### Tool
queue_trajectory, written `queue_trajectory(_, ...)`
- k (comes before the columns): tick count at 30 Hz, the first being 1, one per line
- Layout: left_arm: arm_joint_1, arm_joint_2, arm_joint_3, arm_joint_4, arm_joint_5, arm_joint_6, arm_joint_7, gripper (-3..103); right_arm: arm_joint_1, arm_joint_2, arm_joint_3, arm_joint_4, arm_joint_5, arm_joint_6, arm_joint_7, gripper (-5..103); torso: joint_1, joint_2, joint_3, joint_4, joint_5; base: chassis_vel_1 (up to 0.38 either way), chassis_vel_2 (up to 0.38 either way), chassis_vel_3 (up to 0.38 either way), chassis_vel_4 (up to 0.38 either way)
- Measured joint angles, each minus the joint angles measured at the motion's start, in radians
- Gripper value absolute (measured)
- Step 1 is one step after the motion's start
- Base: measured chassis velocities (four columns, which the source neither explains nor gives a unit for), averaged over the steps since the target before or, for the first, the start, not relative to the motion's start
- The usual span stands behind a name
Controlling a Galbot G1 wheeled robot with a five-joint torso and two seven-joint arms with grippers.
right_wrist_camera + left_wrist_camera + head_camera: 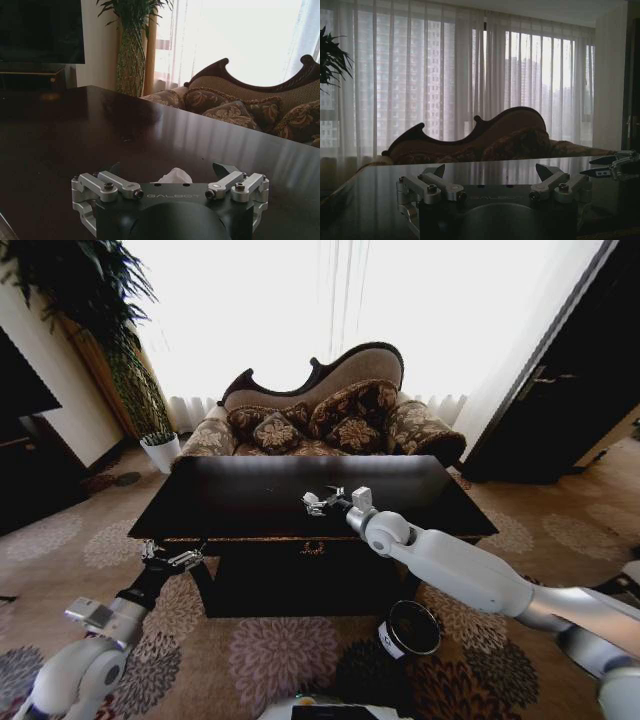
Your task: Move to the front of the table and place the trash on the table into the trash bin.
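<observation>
Head view puts me already parked at the front of the table [250, 502], with the trash bin [411, 628] on the carpet below its near edge, over on my right side. I have the right gripper [316, 502] stretched out over the glossy top, near the middle of the front half, and its jaws stand wide with nothing held between them. The left gripper [172, 558] hangs low by the table's front left corner, also spread wide and empty, and I read it as idle.

Right wrist view gives me what the head camera cannot resolve: a white crumpled paper scrap [175, 176] lying on the dark wood just ahead of the gripper body, roughly centred between the two open fingers [226, 170]. I judge I am in the reach-to-grasp step for that scrap. The next move calls for easing down and forward until the fingers straddle the paper, then closing gently, since it looks light enough to skid away.

Left wrist view looks flat across the tabletop toward the sofa [485, 137] and catches the right gripper's fingertips at its edge; I cannot make out a bottle or can anywhere on the table
</observation>
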Motion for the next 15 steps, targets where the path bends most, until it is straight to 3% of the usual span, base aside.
queue_trajectory(15, 0.000, 0.000, 0.000, 0.000, 0.000, 0.000, 0.000, 100, 0.035, 0.075, -0.060, -0.107, -0.031, 0.002, -0.008, 100, 0.000, 0.000, 0.000, 0.0000, 0.0001, 0.000, 0.000, 0.000, 0.000)
